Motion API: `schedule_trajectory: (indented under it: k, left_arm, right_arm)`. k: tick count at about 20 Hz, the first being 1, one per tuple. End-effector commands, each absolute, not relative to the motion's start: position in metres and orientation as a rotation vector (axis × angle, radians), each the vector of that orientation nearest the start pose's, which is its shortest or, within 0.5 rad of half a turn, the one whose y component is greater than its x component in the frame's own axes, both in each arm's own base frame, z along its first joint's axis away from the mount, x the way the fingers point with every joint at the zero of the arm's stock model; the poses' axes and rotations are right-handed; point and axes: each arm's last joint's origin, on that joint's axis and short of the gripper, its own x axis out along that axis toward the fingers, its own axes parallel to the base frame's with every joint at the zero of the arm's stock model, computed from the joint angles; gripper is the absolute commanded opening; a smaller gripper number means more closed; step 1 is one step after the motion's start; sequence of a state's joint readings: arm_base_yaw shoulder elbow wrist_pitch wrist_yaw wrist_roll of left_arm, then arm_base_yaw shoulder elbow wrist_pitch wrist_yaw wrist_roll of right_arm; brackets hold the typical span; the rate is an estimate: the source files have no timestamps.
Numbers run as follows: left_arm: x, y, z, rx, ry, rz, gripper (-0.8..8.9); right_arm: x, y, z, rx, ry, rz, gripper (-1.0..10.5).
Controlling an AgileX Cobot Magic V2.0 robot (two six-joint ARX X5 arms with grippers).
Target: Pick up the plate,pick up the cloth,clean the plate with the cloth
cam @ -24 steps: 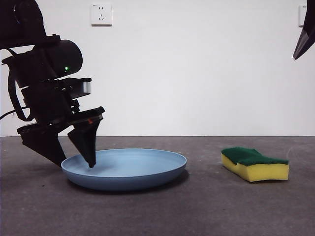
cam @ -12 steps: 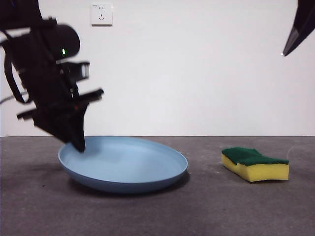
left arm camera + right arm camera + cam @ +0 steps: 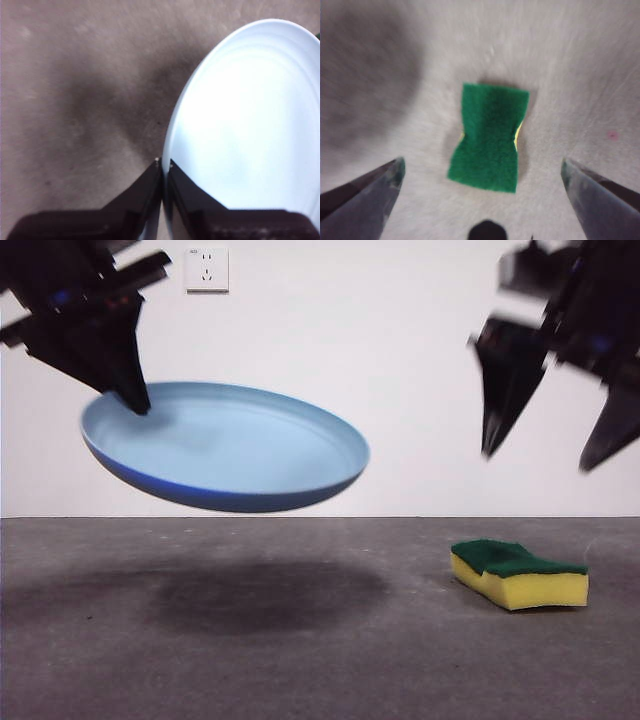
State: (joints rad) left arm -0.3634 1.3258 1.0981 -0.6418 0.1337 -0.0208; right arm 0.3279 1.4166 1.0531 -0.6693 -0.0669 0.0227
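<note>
Since 1 s ago, round light-blue plastic plate (image 3: pixel 225 448) went from flat on dark table (image 3: pixel 300 660) to airborne & tilted, rim pinched in closed left gripper (image 3: pixel 135 400). Right gripper (image 3: pixel 550 445), prev. just a tip at the corner, now hangs over yellow/green wavy block sponge (the "cloth") (image 3: pixel 520 573), jaws spread wide. Plate pickup looks done; sponge grab prob. next.

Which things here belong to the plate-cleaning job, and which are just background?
Job: the plate, held in the air by the left gripper at its rim; the sponge on the table; the right gripper, open above the sponge.
Background: wall socket.
</note>
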Motion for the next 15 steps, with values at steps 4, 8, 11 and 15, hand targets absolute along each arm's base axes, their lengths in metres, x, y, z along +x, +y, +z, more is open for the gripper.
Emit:
schedule_trajectory:
  k: [4, 8, 11, 15]
  left_arm:
    - [0.245, -0.098, 0.288, 0.096, 0.909, -0.457, -0.09]
    - [0.245, -0.098, 0.288, 0.095, 0.909, -0.458, -0.09]
    - [0.244, -0.099, 0.288, 0.096, 0.908, -0.46, -0.09]
    - [0.244, -0.1, 0.288, 0.097, 0.909, -0.465, -0.09]
  right_arm:
    - [0.29, 0.105, 0.203, -0.17, 1.139, 0.342, 5.3]
    - [0.3, 0.108, 0.182, -0.174, 1.168, 0.342, 4.6]
    - [0.304, 0.11, 0.171, -0.179, 1.191, 0.342, 4.6]
    - [0.306, 0.11, 0.166, -0.181, 1.203, 0.34, 3.8]
